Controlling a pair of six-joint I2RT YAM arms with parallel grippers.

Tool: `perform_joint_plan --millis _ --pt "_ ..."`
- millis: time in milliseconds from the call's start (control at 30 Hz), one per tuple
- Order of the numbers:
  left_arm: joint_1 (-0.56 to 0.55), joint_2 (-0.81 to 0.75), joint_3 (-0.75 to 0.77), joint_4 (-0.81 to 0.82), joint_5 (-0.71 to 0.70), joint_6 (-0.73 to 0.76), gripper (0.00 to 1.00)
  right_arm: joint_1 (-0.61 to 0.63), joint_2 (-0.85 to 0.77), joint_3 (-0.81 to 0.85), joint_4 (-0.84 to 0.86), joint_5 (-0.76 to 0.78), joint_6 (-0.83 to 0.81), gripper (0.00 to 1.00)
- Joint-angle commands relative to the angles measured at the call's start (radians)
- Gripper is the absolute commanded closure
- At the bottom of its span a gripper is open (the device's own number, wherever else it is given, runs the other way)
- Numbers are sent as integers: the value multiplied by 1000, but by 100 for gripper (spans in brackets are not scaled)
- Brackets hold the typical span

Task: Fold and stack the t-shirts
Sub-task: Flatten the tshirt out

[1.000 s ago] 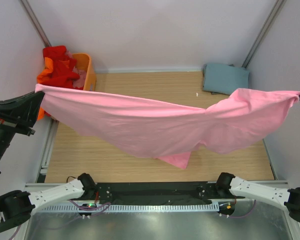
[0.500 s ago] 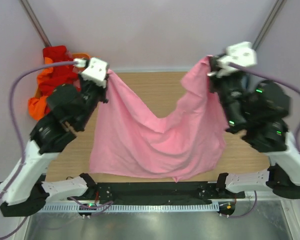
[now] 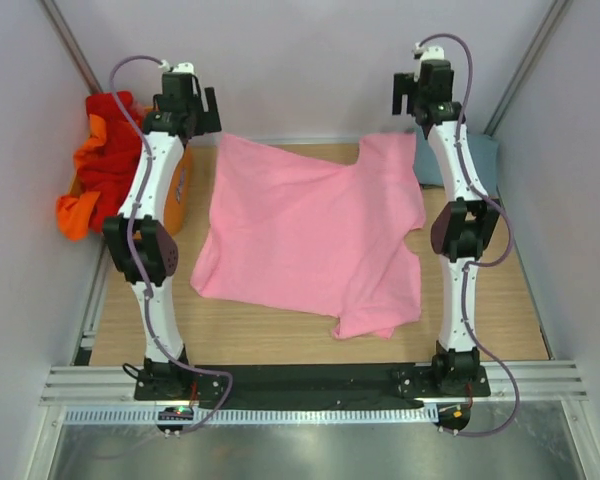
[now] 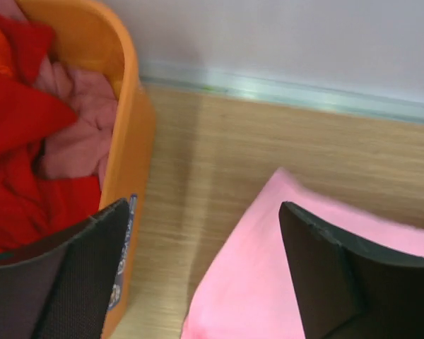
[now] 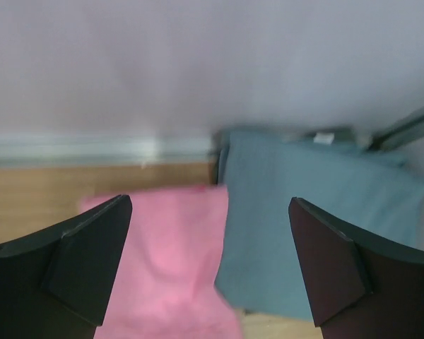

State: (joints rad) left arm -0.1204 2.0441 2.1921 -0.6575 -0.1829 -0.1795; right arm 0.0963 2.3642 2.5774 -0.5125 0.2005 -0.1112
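Pink t-shirt (image 3: 310,235) lying rumpled in the middle of the tabletop (image 3: 280,335), apart from both grippers.
Left arm (image 3: 145,220) and right arm (image 3: 460,220) both stretched long toward the far wall, one on each side of the cloth. Left gripper (image 4: 203,212) wide open and empty above the far left corner of the pink cloth, beside the orange basket (image 4: 131,106) of red t-shirts (image 3: 105,160). Right gripper (image 5: 210,203) wide open and empty over the far right corner, near the folded grey-blue t-shirt (image 5: 311,212).
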Motion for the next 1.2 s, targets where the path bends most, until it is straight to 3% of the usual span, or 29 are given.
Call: perform_joint_plan --millis 0,67,200,300,400,600,767,1167 --pt "-11 -19 82 -167 45 -129 7 37 -147 -95 38 -160 140 0" --pt "-47 -146 -111 -34 46 -140 0 54 -261 -291 110 -173 148 0" --pt "-77 -257 -153 -40 37 -141 0 60 -376 -318 42 -174 203 0" --pt "-110 -344 -269 -57 34 -144 0 65 -523 -459 35 -187 272 0" --pt "-124 -451 -464 -19 57 -173 0 75 -698 -769 66 -182 350 0" --pt "-124 -519 -789 73 151 -254 3 85 -816 -1107 120 -305 472 0" --pt "-127 -562 -1002 216 215 -360 5 109 -677 -1094 98 -337 455 0" --pt "-186 -481 -1287 318 37 -517 7 218 -124 -680 -26 -265 401 0"
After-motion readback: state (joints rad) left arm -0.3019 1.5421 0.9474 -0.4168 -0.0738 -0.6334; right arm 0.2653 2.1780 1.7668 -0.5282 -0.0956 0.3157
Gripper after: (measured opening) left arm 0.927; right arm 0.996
